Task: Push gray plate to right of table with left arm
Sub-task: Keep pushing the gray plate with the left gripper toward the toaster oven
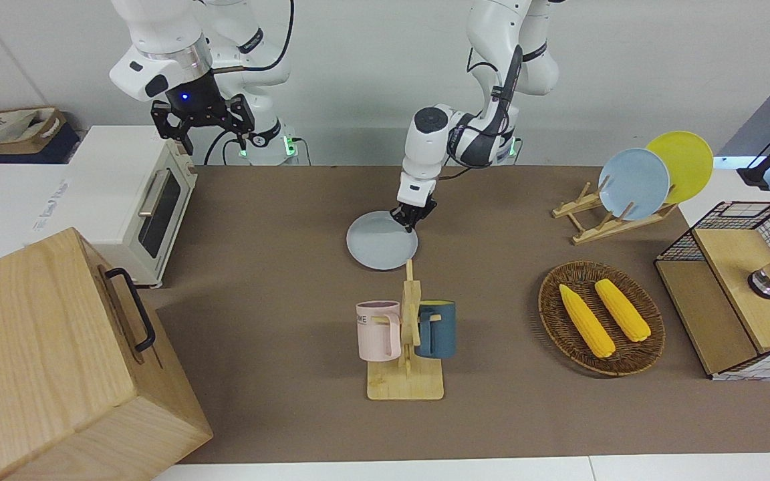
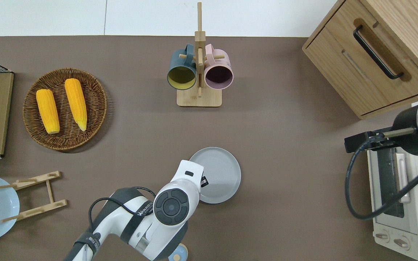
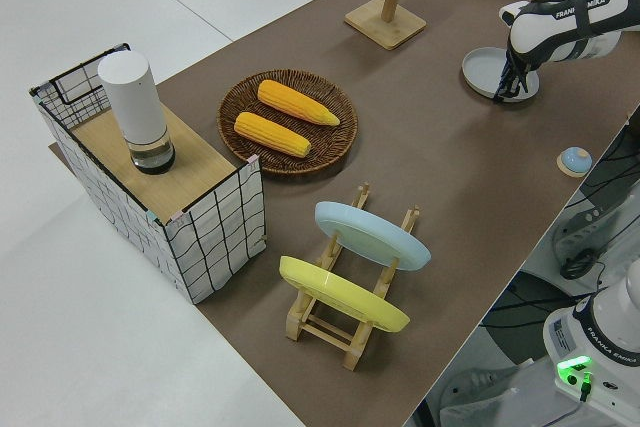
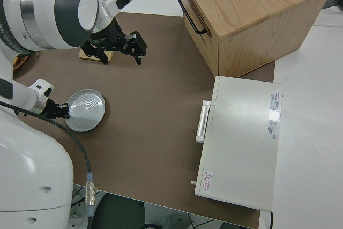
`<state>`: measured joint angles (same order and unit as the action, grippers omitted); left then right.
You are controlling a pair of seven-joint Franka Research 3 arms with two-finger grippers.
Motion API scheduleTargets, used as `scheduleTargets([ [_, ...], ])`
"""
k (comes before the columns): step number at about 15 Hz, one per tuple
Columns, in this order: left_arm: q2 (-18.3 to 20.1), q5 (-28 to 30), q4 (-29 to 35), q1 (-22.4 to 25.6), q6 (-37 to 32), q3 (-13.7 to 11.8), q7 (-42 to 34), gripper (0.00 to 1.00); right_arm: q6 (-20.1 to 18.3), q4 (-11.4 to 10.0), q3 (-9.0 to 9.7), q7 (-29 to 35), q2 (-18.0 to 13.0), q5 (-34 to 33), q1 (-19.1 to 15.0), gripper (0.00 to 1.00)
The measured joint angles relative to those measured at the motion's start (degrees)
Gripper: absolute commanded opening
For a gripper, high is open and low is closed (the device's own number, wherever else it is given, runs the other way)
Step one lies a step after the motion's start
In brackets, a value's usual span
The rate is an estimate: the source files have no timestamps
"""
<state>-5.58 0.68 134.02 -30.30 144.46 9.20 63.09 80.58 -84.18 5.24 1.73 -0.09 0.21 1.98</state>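
- Pressing at the rim of the gray plate (image 1: pixel 381 240), the left gripper (image 1: pixel 411 218) is down at table level on the edge of the plate toward the left arm's end of the table (image 1: pixel 278 280); its fingers are closed, and nothing appears to be held.
- The plate lies flat near the middle of the table, nearer to the robots than the mug rack (image 1: pixel 406 347), with bare covering between them.
- The right gripper (image 1: pixel 203 121) is parked, its fingers spread wide and holding nothing.
- Risk: contact is at one point on a round rim. A push off the plate's centre line would likely spin it or let it slide off the fingertips.
- Risk: the fingers may ride over the low rim if held too high, and so lose the plate.
- Risk: a path that veers away from the robots could bring the plate toward the mug rack.
- Risk: the white oven (image 1: pixel 151 207) and wooden cabinet (image 1: pixel 57 361) stand at the right arm's end; overtravel would strike them.
- Surface: matte brown covering, flat, likely giving moderate friction.
- Surroundings: wicker basket (image 1: pixel 552 321) with two corn cobs (image 1: pixel 585 319), plate rack (image 1: pixel 592 224), wire crate (image 1: pixel 739 287), pale wall.
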Motion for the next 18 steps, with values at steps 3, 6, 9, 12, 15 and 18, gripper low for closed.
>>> scheduleTargets([
  [3,-1.36,-0.01,-1.82,-1.41,-0.01,0.08,2.75,0.0,0.0,0.0,0.0,0.0,0.0,0.0,0.0,0.983],
  [6,-3.04,-0.27,-3.84,-3.01,-0.01,0.14,5.95,0.0,0.0,0.0,0.0,0.0,0.0,0.0,0.0,0.983],
  [9,-4.63,-2.92,-5.84,-4.28,-0.08,0.21,10.5,0.0,0.0,0.0,0.0,0.0,0.0,0.0,0.0,0.983],
  [12,-6.2,-4.26,-7.95,-5.7,-0.29,0.24,13.84,0.0,0.0,0.0,0.0,0.0,0.0,0.0,0.0,0.983],
  [15,-8.17,-4.35,-10.99,-7.25,-1.58,0.26,16.24,0.0,0.0,0.0,0.0,0.0,0.0,0.0,0.0,0.983],
  [18,-10.58,-4.5,-14.82,-9.0,-3.59,0.27,18.63,0.0,0.0,0.0,0.0,0.0,0.0,0.0,0.0,0.983],
])
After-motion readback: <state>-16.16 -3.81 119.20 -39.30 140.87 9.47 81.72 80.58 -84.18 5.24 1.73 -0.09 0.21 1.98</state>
